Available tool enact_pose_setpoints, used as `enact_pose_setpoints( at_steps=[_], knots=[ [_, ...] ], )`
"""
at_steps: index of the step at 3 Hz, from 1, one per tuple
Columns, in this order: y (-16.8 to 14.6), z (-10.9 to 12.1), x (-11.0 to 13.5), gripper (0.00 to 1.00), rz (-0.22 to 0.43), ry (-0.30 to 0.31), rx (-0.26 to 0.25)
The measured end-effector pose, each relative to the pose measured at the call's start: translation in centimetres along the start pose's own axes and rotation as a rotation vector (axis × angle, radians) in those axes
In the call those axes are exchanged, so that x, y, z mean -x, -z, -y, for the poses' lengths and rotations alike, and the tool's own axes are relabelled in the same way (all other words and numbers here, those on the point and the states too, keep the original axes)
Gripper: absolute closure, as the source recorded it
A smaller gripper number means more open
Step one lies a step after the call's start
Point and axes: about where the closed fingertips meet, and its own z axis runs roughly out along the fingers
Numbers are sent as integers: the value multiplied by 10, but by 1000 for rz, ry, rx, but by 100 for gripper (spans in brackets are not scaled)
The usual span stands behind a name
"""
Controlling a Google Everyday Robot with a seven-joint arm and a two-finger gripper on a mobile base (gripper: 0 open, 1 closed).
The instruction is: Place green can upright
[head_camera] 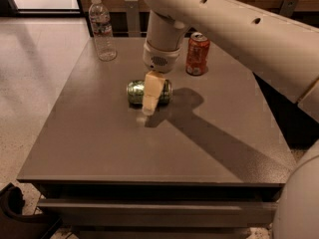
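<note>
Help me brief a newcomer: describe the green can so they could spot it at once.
Start at the grey table and look near its middle, where the robot's pincer hangs down. The green can lies on its side right behind the pincer. It alone is green and toppled; the orange-red can and clear water bottle stand upright farther back.

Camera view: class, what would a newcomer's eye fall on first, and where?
The big cream robot arm reaches in from the upper right, its gripper down over a small metallic green can lying on its side in the middle of the grey table. Behind stand an upright orange-red can and, at the far left corner, a clear plastic water bottle.
</note>
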Motion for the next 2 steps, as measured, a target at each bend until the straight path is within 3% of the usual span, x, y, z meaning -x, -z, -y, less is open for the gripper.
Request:
enact_pose_setpoints(
  at_steps=[2],
  knots=[
    [-9, 2, 9, 0, -84, 48, 4]
  ],
)
